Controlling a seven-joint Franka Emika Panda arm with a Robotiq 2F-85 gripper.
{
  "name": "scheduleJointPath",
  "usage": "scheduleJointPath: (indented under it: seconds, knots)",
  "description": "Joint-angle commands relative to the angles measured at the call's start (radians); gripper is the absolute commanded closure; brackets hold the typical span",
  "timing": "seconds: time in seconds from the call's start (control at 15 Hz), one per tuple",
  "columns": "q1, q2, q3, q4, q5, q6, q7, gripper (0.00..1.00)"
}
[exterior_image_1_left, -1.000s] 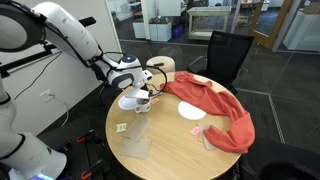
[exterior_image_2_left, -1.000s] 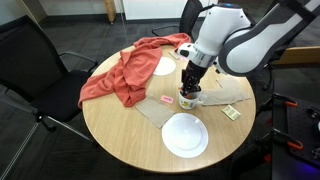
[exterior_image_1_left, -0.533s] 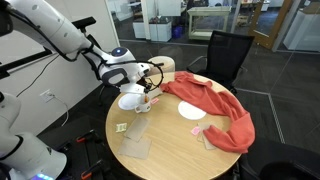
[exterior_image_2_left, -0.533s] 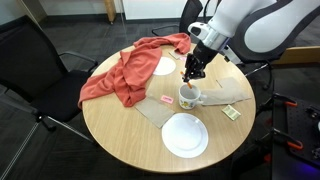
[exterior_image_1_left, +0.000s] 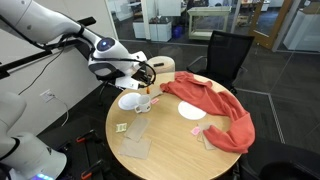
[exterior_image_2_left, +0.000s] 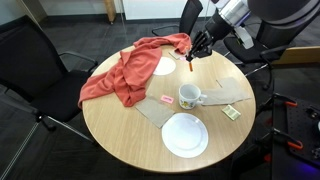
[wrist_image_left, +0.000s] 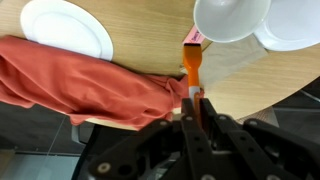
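Gripper (exterior_image_2_left: 191, 56) of yours pinches one orange stick (wrist_image_left: 190, 65) in the air above one mug (exterior_image_2_left: 190, 96) on the table (exterior_image_2_left: 115, 130), with two plates (exterior_image_2_left: 185, 135) and one red cloth (exterior_image_2_left: 120, 75) lying nearby.

Soft, even ceiling light fills both exterior views. The tabletop (exterior_image_2_left: 120, 135) has a dull sheen, and the shadow under the mug (exterior_image_2_left: 190, 96) is faint and short. Both views are small and grainy. In the wrist view the fingers (wrist_image_left: 205, 130) are dark and blurred, the orange stick (wrist_image_left: 190, 62) is sharper, and the white plate (wrist_image_left: 65, 28) is nearly washed out.
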Motion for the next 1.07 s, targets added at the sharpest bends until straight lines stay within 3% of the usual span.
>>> scheduleJointPath:
  seconds: [0.0,0.33,0.53,0.73,0.87,1.0]
  knots:
    - [-0.03,-0.059,-0.027,-0.068,0.029,0.026,-0.003,0.97]
    - [-0.065,0.0,-0.109,-0.123,-0.063,0.053,0.052,0.97]
    - [-0.065,0.056,-0.196,-0.163,-0.2,0.102,0.166,0.97]
    - [-0.012,0.118,-0.347,-0.193,-0.345,0.144,0.307,0.97]
    - [0.055,0.167,-0.471,-0.191,-0.404,0.155,0.375,0.97]
    - [0.104,0.227,-0.549,-0.162,-0.41,0.148,0.411,0.97]
